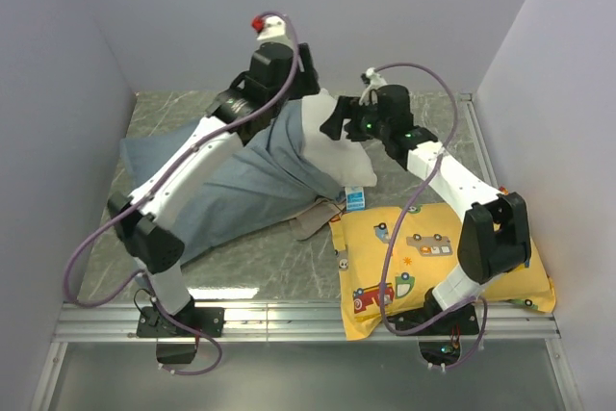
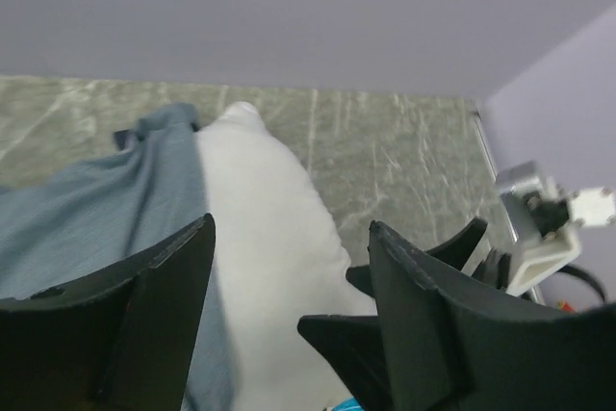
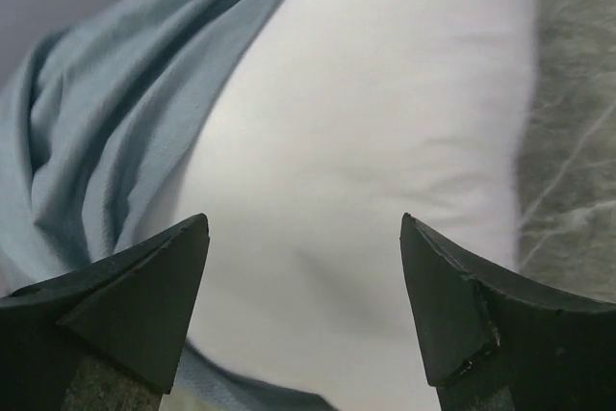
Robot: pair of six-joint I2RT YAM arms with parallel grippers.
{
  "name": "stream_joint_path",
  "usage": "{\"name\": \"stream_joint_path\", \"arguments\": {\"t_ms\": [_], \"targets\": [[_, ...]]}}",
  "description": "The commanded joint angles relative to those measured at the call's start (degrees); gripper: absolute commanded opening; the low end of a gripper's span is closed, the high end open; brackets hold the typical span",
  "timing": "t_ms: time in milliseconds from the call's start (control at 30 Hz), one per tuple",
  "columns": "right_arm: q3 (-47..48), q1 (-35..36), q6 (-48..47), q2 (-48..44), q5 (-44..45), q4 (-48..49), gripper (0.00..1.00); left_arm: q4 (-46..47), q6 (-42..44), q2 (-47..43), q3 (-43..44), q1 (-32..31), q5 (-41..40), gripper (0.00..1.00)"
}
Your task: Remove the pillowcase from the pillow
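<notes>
Limp, light pillowcase (image 1: 241, 190) lies left of centre, the plump pillow (image 1: 337, 156) poking out bare at its right end, with left gripper (image 2: 289, 238) and right gripper (image 3: 303, 228) both gaping empty above it — best, I judge, to pinch the bunched cloth rim and pin the squashy pillow.

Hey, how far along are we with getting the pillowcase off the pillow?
Partly done: one end of the white pillow is bare, out of the blue-grey pillowcase. In hand: nothing; the left tool and right tool both hang open over that exposed end, gripping neither. Left: the rest of the pillow is covered, so the case needs pulling fully off.
</notes>
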Motion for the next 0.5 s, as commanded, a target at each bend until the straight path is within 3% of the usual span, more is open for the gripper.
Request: {"name": "stream_joint_path", "arguments": {"t_ms": [0,167,333,400,467], "targets": [[2.5,2.5,-6.3,0.9,7.2,-4.5,0.88,-8.7,-7.2,-8.5,-4.7,-0.1,-11.5,0.71],[2.4,4.1,-5.9,4.8,5.7,-4.9,0.89,-9.3,-10.8,-18.0,-21.0,1.5,-13.7,0.79],[4.9,6.2,-7.3,9.5,7.0,-7.8,0.89,-14.7,-12.9,-16.8,-24.5,2.2,-16.3,0.81],[4.9,6.3,-6.6,10.9,6.3,-7.2,0.81,-14.8,-12.7,-15.0,-25.8,2.6,-15.5,0.85],[5.6,6.3,-6.1,11.9,5.9,-8.0,0.52,-14.2,-12.1,-12.6,-26.4,2.6,-14.8,0.84]]}}
